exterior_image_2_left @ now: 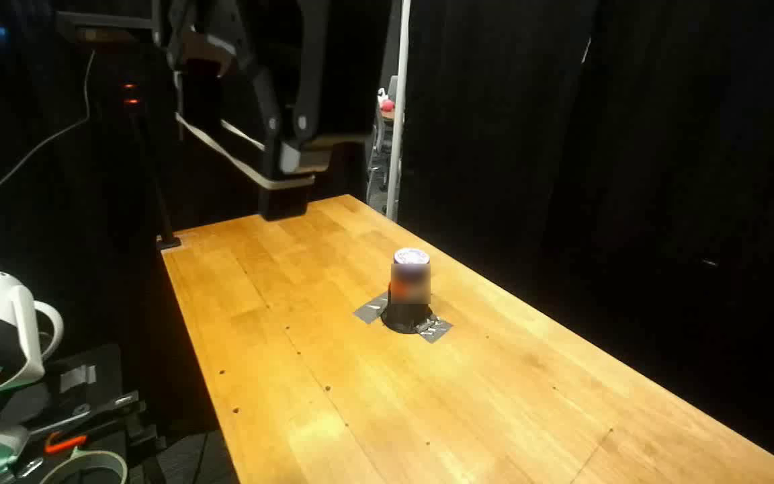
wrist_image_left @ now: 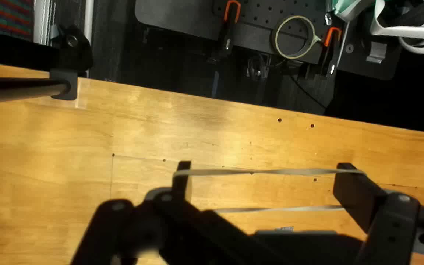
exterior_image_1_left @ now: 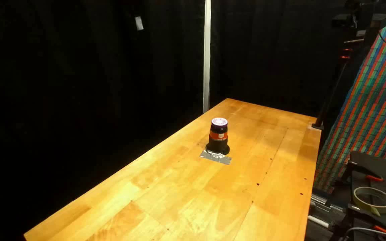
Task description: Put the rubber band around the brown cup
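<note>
Gripper [wrist_image_left: 264, 172], its fingers spread wide, with a pale rubber band [wrist_image_left: 307, 171] looped around both and taut between them across the lower middle of the wrist view. In an exterior view the gripper hangs at the upper left of centre; the brown cup [exterior_image_2_left: 408, 294] stands upright on the wooden table [exterior_image_2_left: 494, 403] to the gripper's lower right in the frame, well apart from it. Silver tape [exterior_image_1_left: 215, 157] lies at the cup's base in both exterior views.
</note>
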{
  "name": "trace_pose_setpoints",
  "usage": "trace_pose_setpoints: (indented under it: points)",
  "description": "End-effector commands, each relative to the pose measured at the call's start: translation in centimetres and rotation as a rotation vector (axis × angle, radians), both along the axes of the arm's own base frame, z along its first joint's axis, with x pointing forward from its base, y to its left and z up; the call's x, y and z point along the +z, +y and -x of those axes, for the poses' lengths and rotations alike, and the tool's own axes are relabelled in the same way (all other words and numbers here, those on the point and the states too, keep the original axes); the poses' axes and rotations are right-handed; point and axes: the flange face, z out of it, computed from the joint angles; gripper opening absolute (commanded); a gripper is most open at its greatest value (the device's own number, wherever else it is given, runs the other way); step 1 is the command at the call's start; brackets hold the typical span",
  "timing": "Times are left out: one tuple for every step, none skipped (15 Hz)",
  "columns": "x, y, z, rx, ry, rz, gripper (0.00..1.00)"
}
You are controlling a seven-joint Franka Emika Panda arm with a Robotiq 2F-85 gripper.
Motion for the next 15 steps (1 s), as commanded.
trace_pose_setpoints:
  points:
    - [0.2,0.0,0.0,0.000,-0.001,0.000,1.00]
    - [0.3,0.0,0.0,-0.001,-0.005,0.001,1.00]
    - [0.4,-0.1,0.0,-0.001,-0.008,0.001,1.00]
    - [0.5,-0.1,0.0,-0.001,-0.008,0.001,1.00]
    - [0.5,-0.1,0.0,-0.001,-0.009,0.001,1.00]
    - [0.5,-0.1,0.0,-0.001,-0.009,0.002,1.00]
    - [0.5,-0.1,0.0,-0.001,-0.009,0.002,1.00]
    - [0.5,-0.1,0.0,-0.001,-0.009,0.002,1.00]
    - [0.5,-0.1,0.0,-0.001,-0.009,0.002,1.00]
    - [0.5,-0.1,0.0,-0.001,-0.009,0.002,1.00]
    - [0.8,0.6,-0.5,0.000,-0.020,0.017,1.00]
    - [1.2,2.4,-2.0,0.007,-0.024,0.061,1.00]
    - [1.3,3.4,-2.8,0.012,-0.024,0.080,1.00]
    - [1.1,5.2,-4.3,0.017,-0.031,0.118,1.00]
    - [1.0,6.5,-5.2,0.022,-0.033,0.140,1.00]
